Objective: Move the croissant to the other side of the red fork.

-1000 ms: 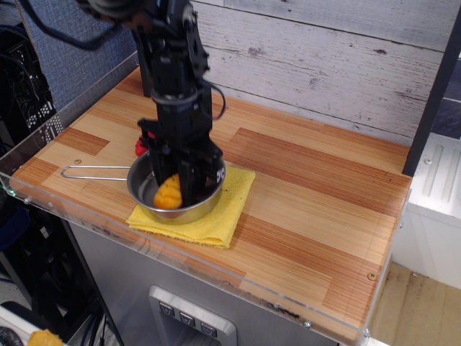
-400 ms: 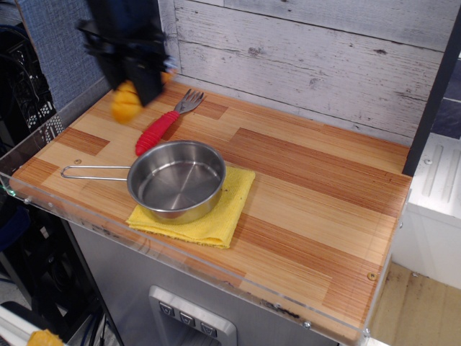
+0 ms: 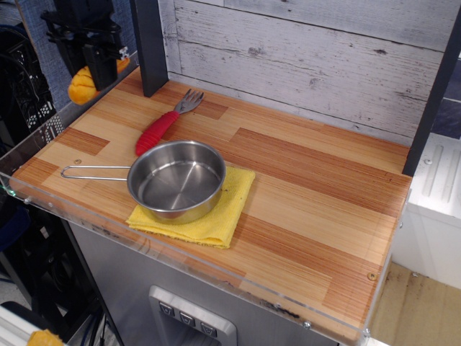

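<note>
The red fork [image 3: 162, 125] lies on the wooden table, its grey prongs pointing to the back right, just behind the steel pan. My gripper [image 3: 92, 72] hangs in the air at the far left, above the table's left edge and well left of the fork. It is shut on the croissant [image 3: 82, 86], an orange-yellow pastry that sticks out below and left of the fingers.
An empty steel pan [image 3: 175, 180] with a thin wire handle [image 3: 94, 172] stands on a yellow cloth [image 3: 216, 213] near the front edge. A dark post [image 3: 148, 45] rises at the back left. A clear acrylic rim [image 3: 43, 130] lines the left and front edges.
My gripper has lifted the croissant out of the pan and carried it up and to the left, past the fork, to the table's left edge.
</note>
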{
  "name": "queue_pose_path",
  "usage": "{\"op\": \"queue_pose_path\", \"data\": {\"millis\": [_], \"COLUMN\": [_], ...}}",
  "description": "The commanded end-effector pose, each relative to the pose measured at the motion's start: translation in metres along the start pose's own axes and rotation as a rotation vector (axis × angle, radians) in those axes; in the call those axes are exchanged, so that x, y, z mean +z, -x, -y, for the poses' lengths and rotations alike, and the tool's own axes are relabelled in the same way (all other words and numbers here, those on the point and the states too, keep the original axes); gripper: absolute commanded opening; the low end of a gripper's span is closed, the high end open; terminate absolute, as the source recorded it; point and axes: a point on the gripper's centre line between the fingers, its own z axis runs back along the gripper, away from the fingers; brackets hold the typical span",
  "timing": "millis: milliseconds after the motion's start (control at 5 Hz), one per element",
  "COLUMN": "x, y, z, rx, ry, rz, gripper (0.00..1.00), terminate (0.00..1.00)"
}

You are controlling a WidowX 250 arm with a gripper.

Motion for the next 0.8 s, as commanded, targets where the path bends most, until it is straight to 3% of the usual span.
{"op": "queue_pose_path", "data": {"millis": [0,200,600], "x": [-0.0003,-0.0072,-0.0062], "y": [-0.0018,0.0003,0.0022], "z": [-0.0104,-0.0074,-0.0091], "rx": [-0.032,-0.048,-0.043], "ry": [-0.068,-0.067,-0.075], "rz": [-0.024,-0.048,-0.049], "gripper": [0.0,1.0,1.0], "terminate": [0.0,0.0,0.0]}}
